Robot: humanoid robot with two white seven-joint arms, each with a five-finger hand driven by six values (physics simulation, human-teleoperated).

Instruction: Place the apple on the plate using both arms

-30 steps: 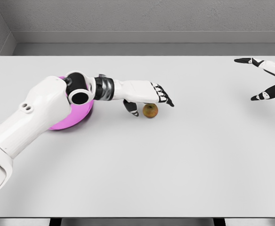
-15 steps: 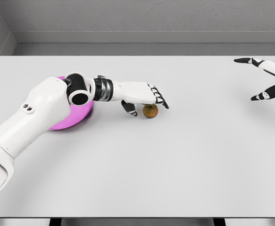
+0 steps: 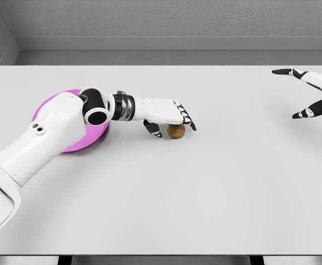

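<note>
My main worry was the apple [image 3: 176,131] rolling. It was round, it sat on the bare white table [image 3: 205,193], and the left hand [image 3: 169,117] was cupped over it without a firm grip that I could confirm. If the fingers came down off-centre, I judged the fruit could squirt away toward 3 o'clock, away from the plate [image 3: 67,130] and beyond easy reach. A second risk was the forearm itself: it lay across the pink plate's right rim, so pulling the apple back could nudge the plate.

The apple sat just under the left hand, at about 5 o'clock from the palm, with the fingers draped over its top and the thumb showing at its 9 o'clock side. Whether the pads actually touched the skin I could not tell (the hand hid the contact). I read the hand as part-curled around the apple, not yet clenched on it.

The plate lay at 9 o'clock from the apple, near but apart. The right hand [image 3: 311,93] hung at the far right edge, fingers splayed, holding nothing.
</note>
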